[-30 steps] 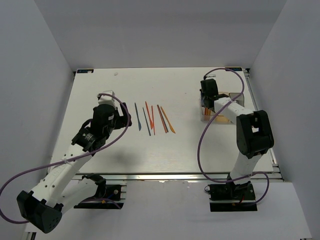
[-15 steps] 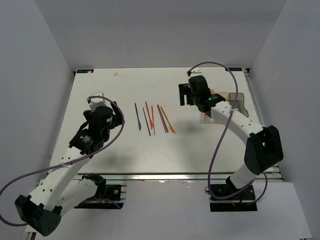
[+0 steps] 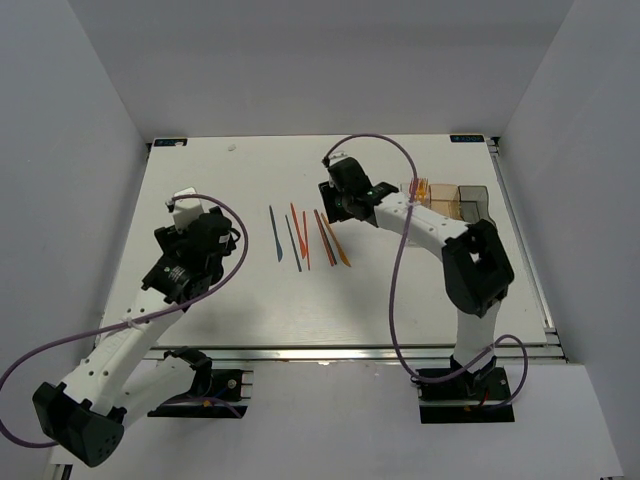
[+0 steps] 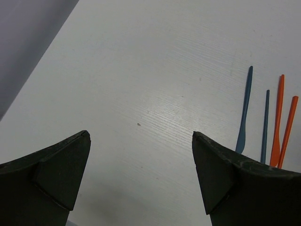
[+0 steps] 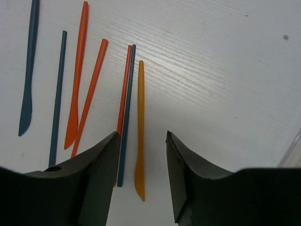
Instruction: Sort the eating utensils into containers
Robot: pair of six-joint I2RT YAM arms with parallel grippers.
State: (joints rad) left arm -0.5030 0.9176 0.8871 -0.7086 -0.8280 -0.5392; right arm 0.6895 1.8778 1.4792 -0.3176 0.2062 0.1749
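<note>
Because the eating utensils (image 3: 305, 237) lie so close together in a row on the table (image 3: 220, 180), the right gripper (image 5: 142, 136) could easily grab the wrong one, or two at once. Its fingers (image 5: 99, 174) are partly spread with nothing between them, and they hang right over a yellow-orange piece (image 5: 140, 94). Just beside that piece lie a red stick (image 5: 126, 80) and a dark blue stick (image 5: 130, 84), and these two are touching each other. If the fingers come down a little to the side, they may pinch the red stick and the dark blue stick along with the yellow-orange piece. Then different colours could land in the same container.

The pieces are also very thin and flat. The fingers might slide over one and not lift it, or push it into its neighbours and mess up the row. A piece held only at one end could tip and drop on the way.

The containers (image 3: 462, 200) sit well apart from the row, on the far right of the table, with a few pieces already poking out of one of them. A long piece might hit the rim and bounce out.

The left gripper (image 4: 141, 141) has its fingers spread wide and holds nothing. It is near a dark blue knife (image 4: 243, 113) at the left end of the row. If both arms reach into the row together they could bump, I think
</note>
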